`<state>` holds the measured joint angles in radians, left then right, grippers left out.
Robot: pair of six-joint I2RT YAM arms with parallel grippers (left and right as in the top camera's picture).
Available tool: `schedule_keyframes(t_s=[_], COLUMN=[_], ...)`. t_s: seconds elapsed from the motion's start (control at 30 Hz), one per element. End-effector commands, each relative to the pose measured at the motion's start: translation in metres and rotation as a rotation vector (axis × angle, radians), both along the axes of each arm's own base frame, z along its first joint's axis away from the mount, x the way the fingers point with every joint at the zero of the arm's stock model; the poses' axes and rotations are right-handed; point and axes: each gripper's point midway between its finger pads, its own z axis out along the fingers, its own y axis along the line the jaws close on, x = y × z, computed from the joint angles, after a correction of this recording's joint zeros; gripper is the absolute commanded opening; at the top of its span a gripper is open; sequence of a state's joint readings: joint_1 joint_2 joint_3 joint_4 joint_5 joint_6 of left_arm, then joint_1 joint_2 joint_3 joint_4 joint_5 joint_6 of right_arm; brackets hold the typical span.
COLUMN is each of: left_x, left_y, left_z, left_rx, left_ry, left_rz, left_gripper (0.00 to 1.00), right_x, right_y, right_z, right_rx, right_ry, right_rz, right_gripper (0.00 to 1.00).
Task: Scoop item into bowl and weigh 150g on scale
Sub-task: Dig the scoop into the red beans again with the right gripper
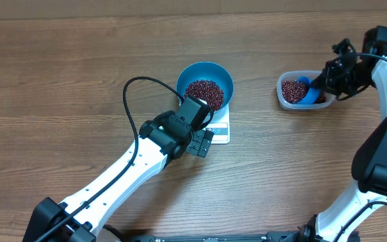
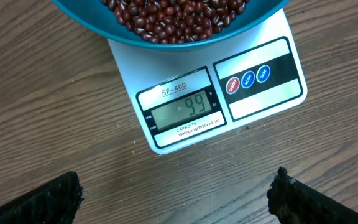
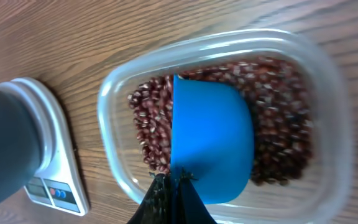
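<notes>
Left gripper (image 2: 179, 208) hovers low over the worktop (image 1: 59, 67), just in front of the scale (image 2: 132, 68). Its jaws are released, spread wide, with nothing between them. It looks parked there so its wrist camera can watch the readout.

The scale sits flat on the worktop and its display (image 2: 182, 112) reads 99. The bowl (image 1: 203, 69) stands on the scale and overhangs its far edge. Beans (image 1: 204, 93) lie heaped in the bowl's middle, and blue wall shows all round them. No spilled beans are visible on the worktop near the scale.

Farther off, to the right, the tub (image 1: 284, 94) stands well apart from the scale. It holds plenty more beans. Right gripper (image 3: 171, 186) has its jaws clenched on the scoop (image 3: 213, 149), pinching what looks like the handle end. The scoop is inside the tub, tilted down onto the beans. Whether it is loaded cannot be told, because its back faces the wrist camera.

Progress judgement: about two thirds done by weight. Several scoops seem to be in already, and the target of 150 is not reached. What is left is to fill the scoop, carry it to the bowl, tip it and check the display. The last additions probably need to be small so as not to overshoot.
</notes>
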<state>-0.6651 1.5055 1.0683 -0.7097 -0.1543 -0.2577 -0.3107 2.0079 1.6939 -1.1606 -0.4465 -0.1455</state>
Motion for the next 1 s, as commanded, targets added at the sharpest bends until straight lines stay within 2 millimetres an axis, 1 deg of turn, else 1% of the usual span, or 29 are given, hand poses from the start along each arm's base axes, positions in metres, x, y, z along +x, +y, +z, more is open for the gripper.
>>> schedule_keyframes(t_s=[0.0,0.13,0.27,0.43,0.57,0.7,0.83,0.97], left_x=[0.0,0.0,0.0,0.0,0.0,0.0,0.0,0.0], left_y=[0.003,0.003,0.003,0.003,0.003,0.003,0.003,0.003], left_z=[-0.004,-0.004,-0.004,-0.004,-0.004,-0.004,-0.004,-0.004], left_rx=[0.018,0.018,0.018,0.018,0.018,0.018,0.018,0.018], left_ry=[0.005,0.005,0.005,0.005,0.005,0.005,0.005,0.005], left_rz=[-0.006,-0.006,-0.006,-0.006,-0.006,-0.006,-0.006,-0.006], left_gripper=[1.0,0.99,0.99,1.0,1.0,1.0,0.99,1.0], right_x=[0.004,0.007,0.006,0.003,0.001,0.001,0.003,0.003], right_y=[-0.018,-0.017,-0.017,-0.015,-0.011,-0.011,-0.004,-0.006], right_z=[0.009,0.023,0.034,0.045,0.048,0.048,0.055,0.059], right_rx=[-0.081,-0.106,-0.134,-0.145,-0.125,-0.092,-0.01,0.037], right_ry=[-0.02,-0.063,-0.096,-0.106,-0.1,-0.07,-0.099,-0.115], right_rz=[-0.017,0.04,0.127,0.176,0.175,0.095,0.087,0.068], right_gripper=[0.04,0.04,0.04,0.04,0.04,0.04,0.04,0.04])
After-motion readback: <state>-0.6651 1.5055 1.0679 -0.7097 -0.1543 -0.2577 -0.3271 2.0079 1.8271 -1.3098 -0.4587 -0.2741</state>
